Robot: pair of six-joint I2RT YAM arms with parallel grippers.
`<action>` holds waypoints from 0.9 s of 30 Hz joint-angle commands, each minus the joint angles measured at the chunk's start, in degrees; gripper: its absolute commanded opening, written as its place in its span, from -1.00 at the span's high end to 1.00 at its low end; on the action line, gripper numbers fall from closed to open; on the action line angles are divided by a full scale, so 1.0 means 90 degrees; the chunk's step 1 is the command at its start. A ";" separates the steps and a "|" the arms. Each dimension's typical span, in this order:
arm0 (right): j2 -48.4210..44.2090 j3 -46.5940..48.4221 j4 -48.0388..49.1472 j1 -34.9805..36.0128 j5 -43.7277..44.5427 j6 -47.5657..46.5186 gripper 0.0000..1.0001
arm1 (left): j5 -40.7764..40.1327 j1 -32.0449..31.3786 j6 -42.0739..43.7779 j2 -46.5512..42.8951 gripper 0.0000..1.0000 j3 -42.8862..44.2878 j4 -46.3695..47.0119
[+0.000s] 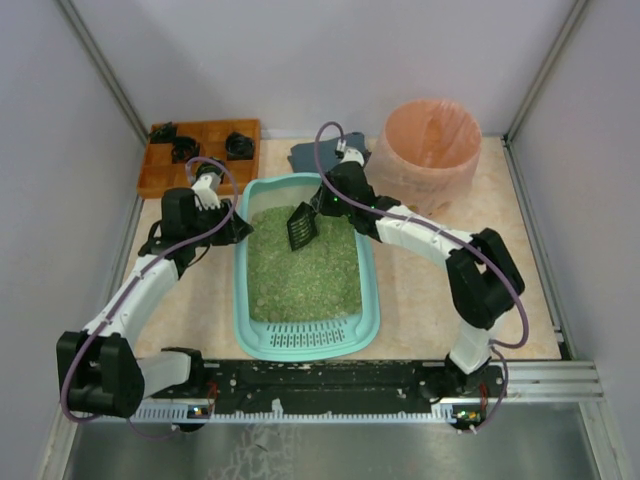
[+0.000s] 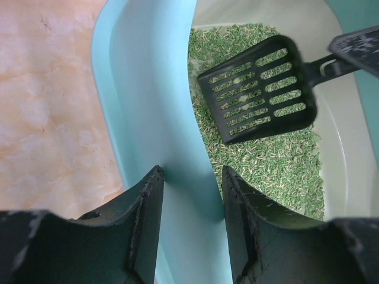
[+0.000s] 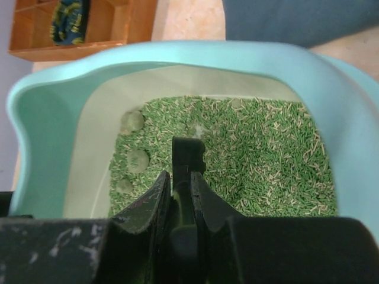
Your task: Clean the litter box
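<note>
The litter box (image 1: 300, 338) sits mid-bench, its grille end toward the near edge. The left gripper (image 2: 192, 180) is closing around the box's left wall, one finger outside and one inside. The right gripper (image 3: 180, 186) grasps the handle of a black slotted scoop (image 2: 256, 89) at the box's far end. The blade is tilted over the green litter (image 1: 305, 275); contact cannot be judged. Three rounded clumps (image 3: 138, 160) lie by the left wall. A bin (image 1: 430, 150) stands at the far right corner.
</note>
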 commanded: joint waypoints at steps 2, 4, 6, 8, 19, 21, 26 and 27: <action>0.0454 0.0608 0.0163 0.0292 0.0722 0.0168 1.00 | 0.0483 -0.0033 -0.0056 0.0175 0.09 0.0128 -0.0035; 0.0690 0.0769 0.0113 0.0365 0.0726 0.0162 1.00 | 0.0526 -0.0030 -0.0065 0.0209 0.09 0.0125 -0.0035; 0.0948 0.0902 0.0077 0.0425 0.0569 0.0215 1.00 | 0.0564 -0.0030 -0.0062 0.0240 0.09 0.0138 -0.0034; 0.1130 0.0936 0.0158 0.0492 0.0299 0.0330 1.00 | 0.0583 -0.0030 -0.0069 0.0269 0.10 0.0131 -0.0034; 0.1278 0.0072 0.1517 0.0863 -0.1367 0.0717 1.00 | 0.0538 -0.0031 -0.0073 0.0305 0.12 0.0142 -0.0038; 0.1162 -0.0155 0.1730 0.0864 -0.1509 0.0822 1.00 | 0.0538 -0.0030 -0.0075 0.0305 0.12 0.0141 -0.0039; 0.0834 -0.0580 0.2002 0.0863 -0.1842 0.1049 1.00 | 0.0490 -0.0031 -0.0066 0.0267 0.13 0.0134 -0.0045; 0.0749 -0.0666 0.2052 0.0864 -0.1801 0.1140 1.00 | 0.0484 -0.0030 -0.0066 0.0263 0.13 0.0142 -0.0044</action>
